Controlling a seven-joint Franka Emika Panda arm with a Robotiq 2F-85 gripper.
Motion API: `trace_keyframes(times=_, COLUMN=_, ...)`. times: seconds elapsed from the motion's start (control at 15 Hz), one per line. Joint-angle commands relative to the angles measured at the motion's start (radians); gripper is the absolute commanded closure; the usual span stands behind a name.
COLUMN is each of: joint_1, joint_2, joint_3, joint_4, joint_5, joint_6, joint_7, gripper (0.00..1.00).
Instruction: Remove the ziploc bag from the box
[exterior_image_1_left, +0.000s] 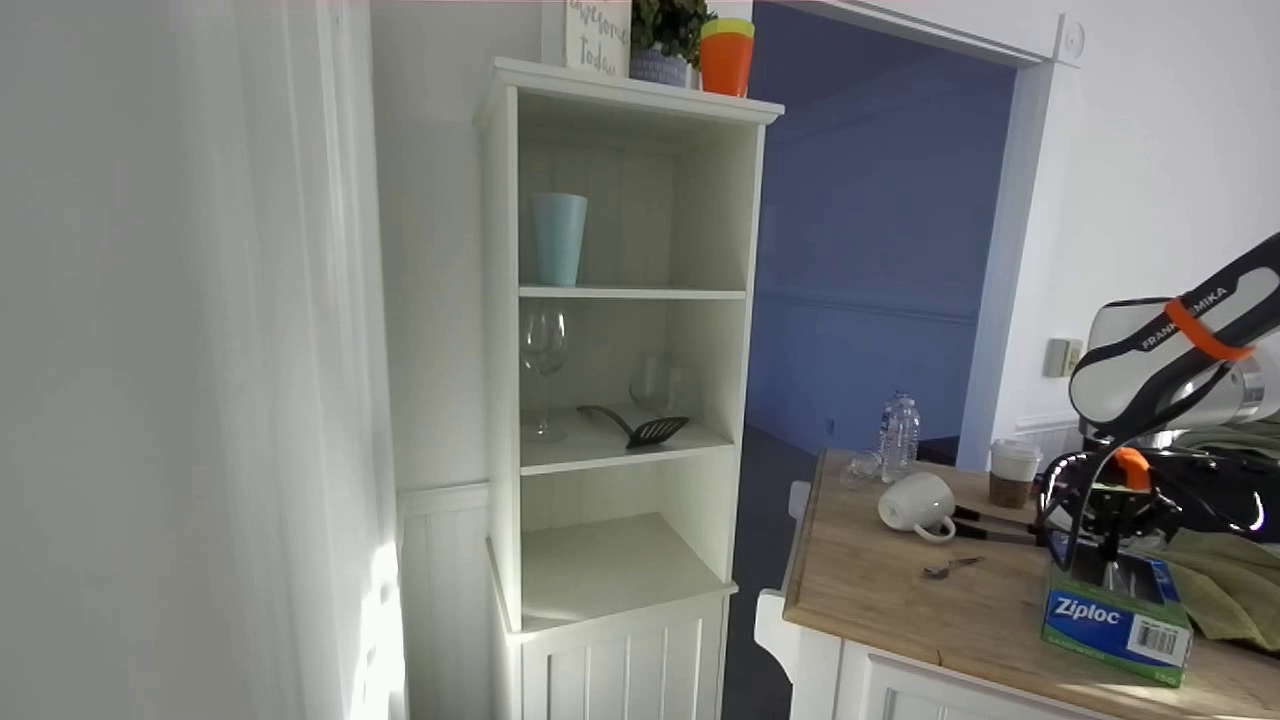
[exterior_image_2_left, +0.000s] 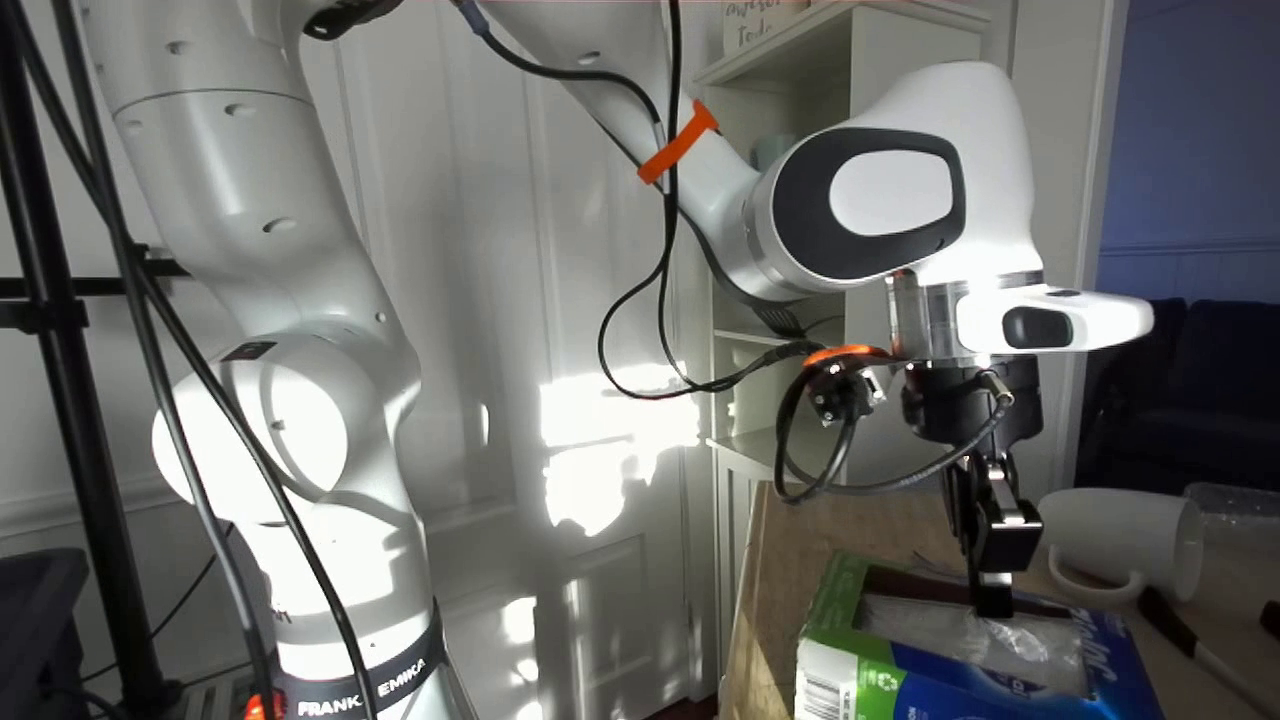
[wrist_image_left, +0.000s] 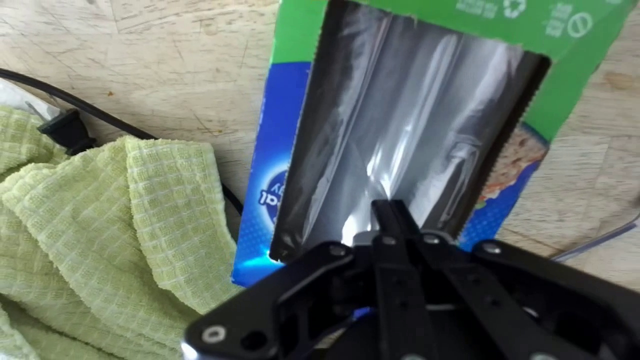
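The claw (wrist_image_left: 395, 204) pinches the ziploc bag (wrist_image_left: 407, 107), creased lengthwise along the box's (wrist_image_left: 285, 115) long axis.

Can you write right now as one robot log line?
gripper: shut, seemingly pinching ziploc bag inside box | box: open-topped, on countertop | removal: unfinished

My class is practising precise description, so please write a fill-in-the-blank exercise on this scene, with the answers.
The brand name on the box reads ____.
Instead of up, the gripper points ____ toward the box.
The white mug lies on its ____.
Inside the box, the bag is see-through ____.

Missing words: Ziploc; down; side; plastic.
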Motion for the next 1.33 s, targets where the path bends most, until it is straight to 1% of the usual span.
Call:
trace_keyframes(times=0.0, joint_1=-0.007, joint_2=-0.136, joint_3=0.018, joint_4=-0.085, joint_5=0.007, joint_6=-0.001, joint_7=-0.041, gripper=1.00)
trace_keyframes(times=0.13, joint_1=-0.009, joint_2=-0.175, joint_3=0.025, joint_4=-0.102, joint_5=0.019, joint_6=0.006, joint_7=-0.064, gripper=1.00)
trace_keyframes(times=0.47, joint_1=-0.007, joint_2=-0.251, joint_3=0.030, joint_4=-0.139, joint_5=0.046, joint_6=0.076, joint_7=-0.127, gripper=1.00)
trace_keyframes(times=0.67, joint_1=0.001, joint_2=-0.300, joint_3=0.027, joint_4=-0.162, joint_5=0.084, joint_6=0.108, joint_7=-0.184, gripper=1.00)
trace_keyframes(times=0.73, joint_1=0.010, joint_2=-0.324, joint_3=0.021, joint_4=-0.176, joint_5=0.104, joint_6=0.118, joint_7=-0.223, gripper=1.00)
trace_keyframes(times=0.87, joint_1=0.036, joint_2=-0.374, joint_3=0.004, joint_4=-0.201, joint_5=0.157, joint_6=0.138, joint_7=-0.315, gripper=1.00)
trace_keyframes(times=1.0, joint_1=0.076, joint_2=-0.431, joint_3=-0.022, joint_4=-0.230, joint_5=0.222, joint_6=0.162, joint_7=-0.419, gripper=1.00)
trace_keyframes(times=1.27, joint_1=0.182, joint_2=-0.503, joint_3=-0.081, joint_4=-0.257, joint_5=0.337, joint_6=0.156, joint_7=-0.601, gripper=1.00)
